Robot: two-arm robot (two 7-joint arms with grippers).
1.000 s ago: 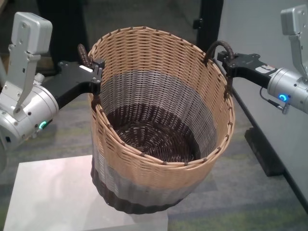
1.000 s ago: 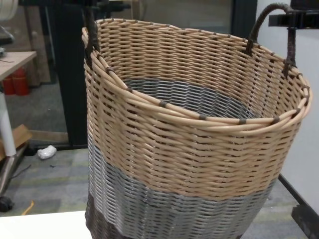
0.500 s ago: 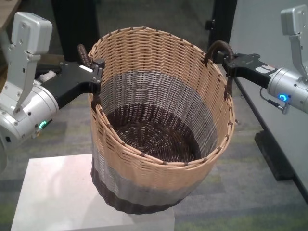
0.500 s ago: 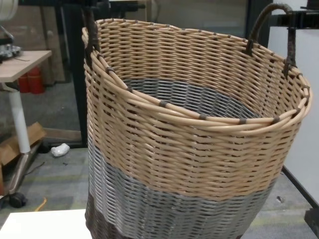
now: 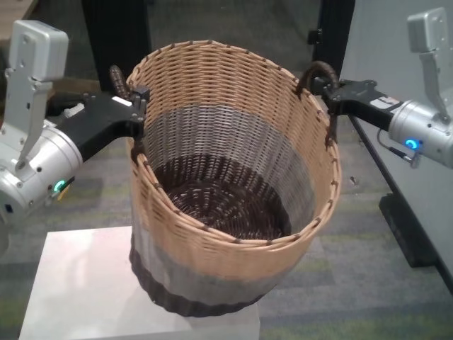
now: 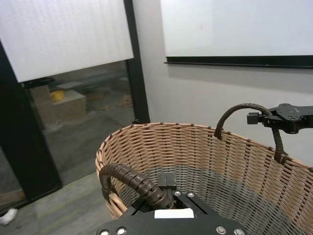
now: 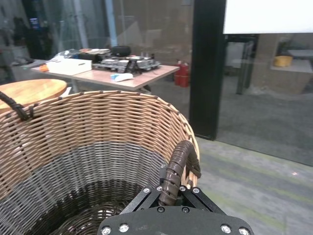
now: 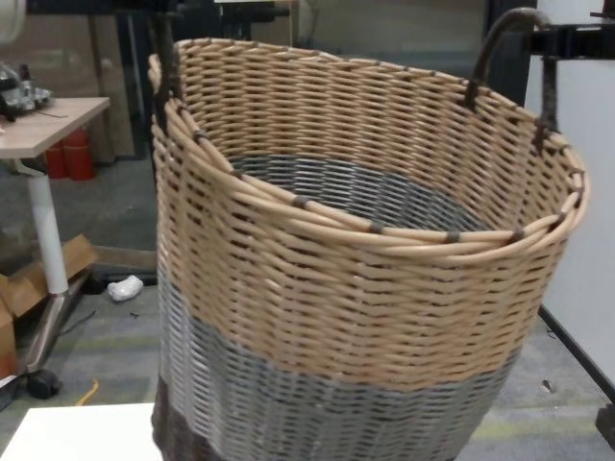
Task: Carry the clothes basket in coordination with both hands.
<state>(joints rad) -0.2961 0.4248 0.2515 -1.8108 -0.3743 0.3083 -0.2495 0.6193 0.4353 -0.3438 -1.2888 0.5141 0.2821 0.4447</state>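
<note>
Basket: the large round woven wicker clothes basket (image 5: 233, 177), with a tan upper band, grey middle band and dark brown base, hung between the two arms, tilted, its base over the far right corner of a white square platform (image 5: 85, 283).
Left handle: a dark brown wrapped loop handle (image 6: 132, 181) on the basket's left rim, gripped.
Left gripper: the slim black left gripper (image 5: 138, 106) was clamped tight on that left handle at the rim; its silver cylindrical joint with a teal light sat farther left and nearer.
Right handle: a dark brown arched loop handle (image 5: 318, 74) on the far right rim, standing above the weave.
Right gripper: the slim black right gripper (image 5: 329, 88) was closed on the right handle near its top.
Inside: only the woven walls and dark brown woven bottom showed.
Surroundings: grey-green carpet floor (image 5: 368, 283) below; a wooden-topped table (image 8: 43, 115) far left; a black post (image 7: 208, 68) beyond the rim.
</note>
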